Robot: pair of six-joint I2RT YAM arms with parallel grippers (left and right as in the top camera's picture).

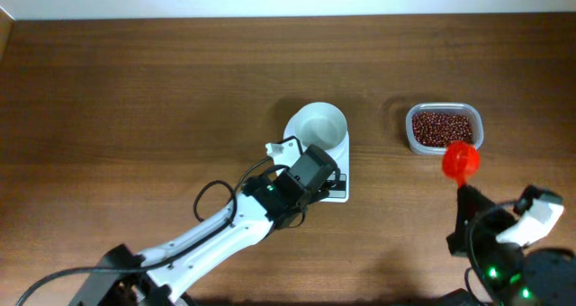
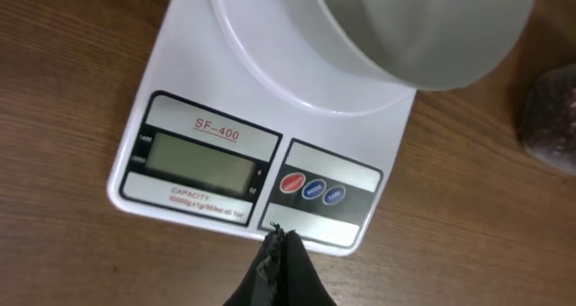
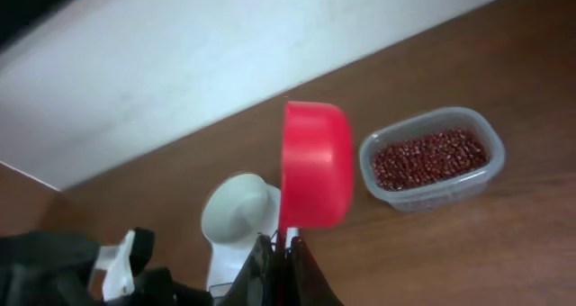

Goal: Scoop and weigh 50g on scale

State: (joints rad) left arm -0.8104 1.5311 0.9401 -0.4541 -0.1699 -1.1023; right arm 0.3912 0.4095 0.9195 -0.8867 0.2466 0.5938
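Wooden tabletop (image 1: pixel 135 90); left gripper (image 2: pixel 274 238) shut, empty, over white digital scale (image 2: pixel 216 162). It's light and slippery, I reckon, so hold its edges. Right gripper (image 3: pixel 281 247) pinches red plastic scoop (image 3: pixel 315 175).

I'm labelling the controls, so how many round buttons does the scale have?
3, in a row right of the display on the scale: the red button at left, then the middle blue button, then the right blue button. None looks hidden.

Brown wooden table (image 1: pixel 135 90) — white scale (image 1: pixel 324 135) near middle, bean tub (image 1: pixel 443 129) beside it.
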